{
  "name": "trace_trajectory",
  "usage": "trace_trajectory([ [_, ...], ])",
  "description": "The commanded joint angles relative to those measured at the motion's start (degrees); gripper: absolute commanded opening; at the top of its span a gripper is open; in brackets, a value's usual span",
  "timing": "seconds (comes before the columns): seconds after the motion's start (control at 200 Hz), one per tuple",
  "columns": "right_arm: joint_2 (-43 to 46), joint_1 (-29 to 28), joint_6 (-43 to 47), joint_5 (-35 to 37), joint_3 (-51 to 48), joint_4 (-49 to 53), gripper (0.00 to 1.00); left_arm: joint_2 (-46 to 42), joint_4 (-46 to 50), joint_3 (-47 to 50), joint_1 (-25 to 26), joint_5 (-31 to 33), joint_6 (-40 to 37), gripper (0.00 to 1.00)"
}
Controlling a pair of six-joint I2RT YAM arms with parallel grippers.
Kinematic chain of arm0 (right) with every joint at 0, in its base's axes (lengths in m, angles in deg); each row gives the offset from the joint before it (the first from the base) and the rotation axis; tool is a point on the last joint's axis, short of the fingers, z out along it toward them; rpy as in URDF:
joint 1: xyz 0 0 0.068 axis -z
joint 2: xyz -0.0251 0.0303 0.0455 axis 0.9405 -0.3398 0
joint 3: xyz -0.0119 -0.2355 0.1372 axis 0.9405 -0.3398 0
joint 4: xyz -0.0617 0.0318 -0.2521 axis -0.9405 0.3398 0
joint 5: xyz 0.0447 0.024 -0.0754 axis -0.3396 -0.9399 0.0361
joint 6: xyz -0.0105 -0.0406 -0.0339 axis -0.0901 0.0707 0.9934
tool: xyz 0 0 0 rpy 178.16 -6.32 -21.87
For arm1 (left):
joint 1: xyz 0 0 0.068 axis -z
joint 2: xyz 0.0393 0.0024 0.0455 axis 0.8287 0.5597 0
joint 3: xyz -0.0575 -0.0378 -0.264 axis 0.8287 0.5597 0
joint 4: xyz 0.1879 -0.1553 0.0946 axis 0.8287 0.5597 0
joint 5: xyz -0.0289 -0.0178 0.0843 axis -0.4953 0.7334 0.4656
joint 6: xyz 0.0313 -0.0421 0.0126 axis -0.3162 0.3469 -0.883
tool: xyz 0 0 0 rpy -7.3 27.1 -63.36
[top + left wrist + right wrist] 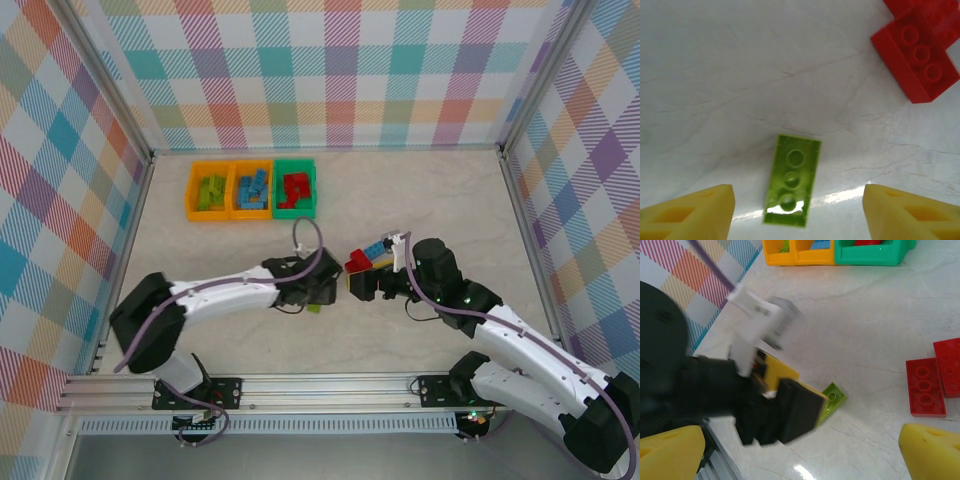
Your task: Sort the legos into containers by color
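Note:
A lime green lego (792,180) lies flat on the table between the yellow fingers (695,212) of my left gripper (799,215), which is open and touches neither side of it. From above, the left gripper (325,292) hovers over this brick (315,307). The right wrist view shows the same brick (834,398) poking out from under the left gripper (817,405). My right gripper (800,460) is open and holds nothing. Two red legos (925,387) lie beside it. The containers (252,189) stand at the back, holding green, blue and red bricks.
Red legos (357,262) and a light blue lego (373,247) lie close to the right gripper (368,272). The two grippers face each other near the table's middle, only a short gap apart. Checked walls enclose the table on three sides.

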Motion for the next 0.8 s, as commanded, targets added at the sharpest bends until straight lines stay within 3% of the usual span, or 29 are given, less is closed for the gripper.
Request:
trace_trajectory([
  [0.0,1.45,-0.29,-1.53,0.26,-0.77,0.03,1.0,5.29,1.21,-3.64,1.01,4.17,-2.27,0.75],
  [0.13,2.49,-0.3,-2.1,0.56,-1.61,0.3,1.0,10.35,2.7,-5.31,1.01,6.19,-2.39,0.75],
  [0.235,2.63,-0.28,-2.19,0.87,-1.79,0.31,1.0,12.3,1.56,-4.79,1.01,4.77,-2.03,0.69],
  [0.315,2.18,-0.3,-2.19,0.7,-1.62,0.03,1.0,12.92,0.42,-3.65,1.01,3.27,-0.9,0.61],
  [0.44,1.99,-0.3,-2.19,0.7,-1.68,0.13,1.0,11.88,-2.16,-0.61,1.01,0.83,1.31,0.4],
  [0.55,2.18,-0.3,-2.1,1.13,-1.51,0.67,1.0,10.18,-3.53,2.0,1.01,0.4,2.8,0.29],
  [0.795,4.06,-0.31,-0.39,-1.46,-1.27,2.23,1.0,2.66,-2.09,2.74,-1.24,2.88,1.71,0.25],
])
